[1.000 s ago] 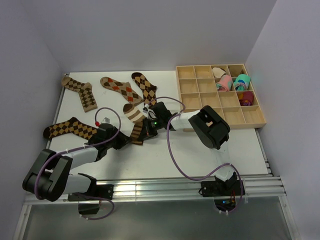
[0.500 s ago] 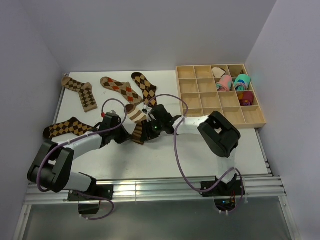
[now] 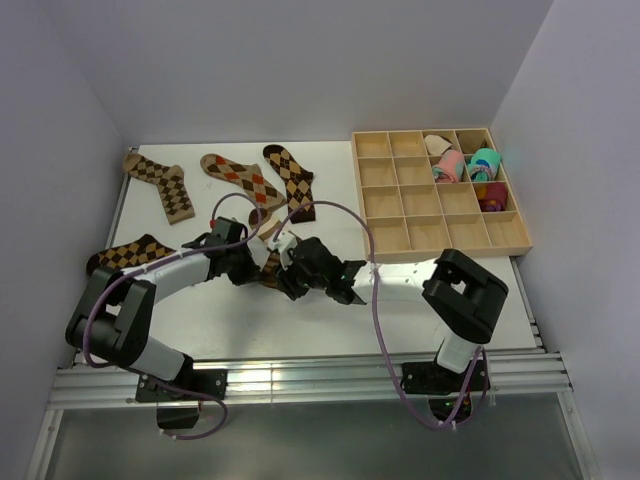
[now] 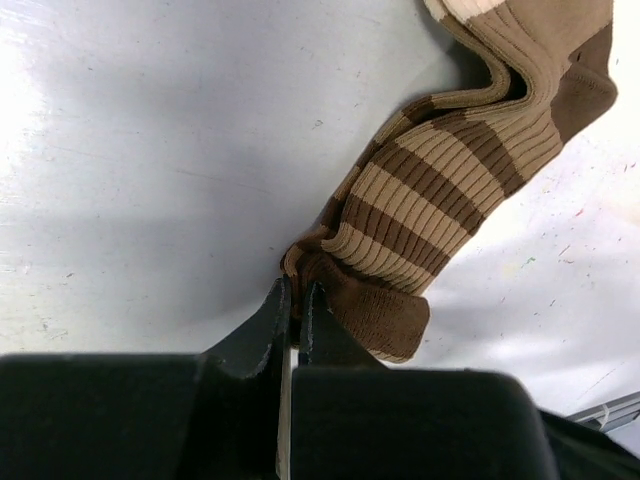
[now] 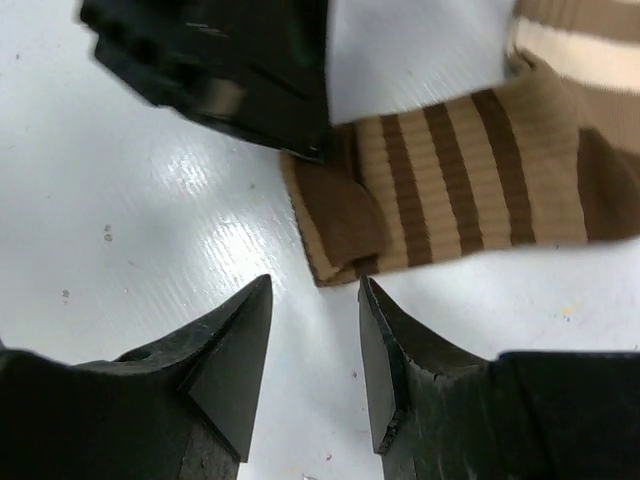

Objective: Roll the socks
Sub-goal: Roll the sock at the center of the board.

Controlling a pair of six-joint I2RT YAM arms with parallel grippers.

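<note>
The striped sock [image 4: 440, 190] is a ribbed knit in dark brown and tan bands, with a cream band toward its far end. It lies on the table [image 4: 150, 150] between the 2 arms, in front of the argyle socks [image 3: 240, 178]. Its near end is folded over into a thick, soft lump of plain brown fabric, and the body behind it buckles into a loose wave rather than lying flat.

The left gripper [image 4: 295, 290] has its black, wedge-shaped jaws clenched, with the bunched edge of that fold nipped at their tips. The right gripper [image 5: 315, 285] is released: its 2 pointed black fingers stand apart just beside the folded end and do not touch it.

The table is white, glossy and lightly scuffed. The 4 argyle socks lie flat and unrolled, in brown and tan diamonds, one with red diamonds as well. The wooden tray [image 3: 352, 190] is pale, with square compartments, and soft rolled bundles [image 3: 450, 165] in pink and teal sit in its far right cells.
</note>
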